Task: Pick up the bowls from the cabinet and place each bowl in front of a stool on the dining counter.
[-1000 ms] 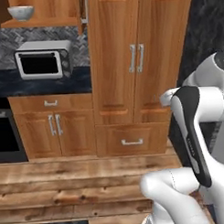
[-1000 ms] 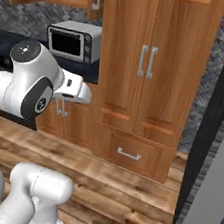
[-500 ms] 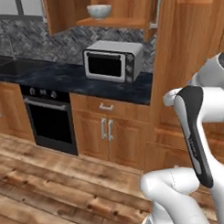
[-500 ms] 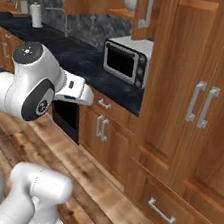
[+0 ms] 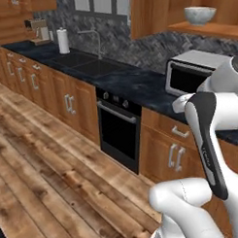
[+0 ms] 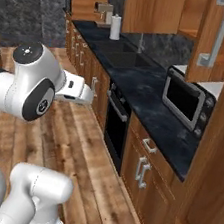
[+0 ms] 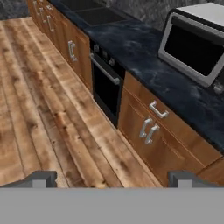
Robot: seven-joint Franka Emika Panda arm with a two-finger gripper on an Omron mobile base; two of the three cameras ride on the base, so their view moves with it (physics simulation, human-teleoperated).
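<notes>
A grey-white marbled bowl (image 5: 200,14) stands upright on the open shelf of the brown wooden cabinet (image 5: 205,29), high at the top right of the left base view, above the microwave. My gripper (image 7: 113,179) is open, its two fingertips (image 7: 41,179) far apart with nothing between them. It looks down at the wooden floor and the drawer fronts under the black counter, well below the shelf and away from it. The dining counter and the stools are out of view.
A silver microwave (image 5: 197,72) sits on the black kitchen counter (image 5: 129,84), with a built-in oven (image 5: 119,133) below and a sink (image 5: 85,61) further left. A paper towel roll (image 5: 63,41) stands at the far end. Wooden floor (image 5: 49,167) stretches to the left.
The whole picture has shifted, so the base has moved: the tall cupboards slid out to the right and the oven, sink and long counter came in. The gripper stays open.
</notes>
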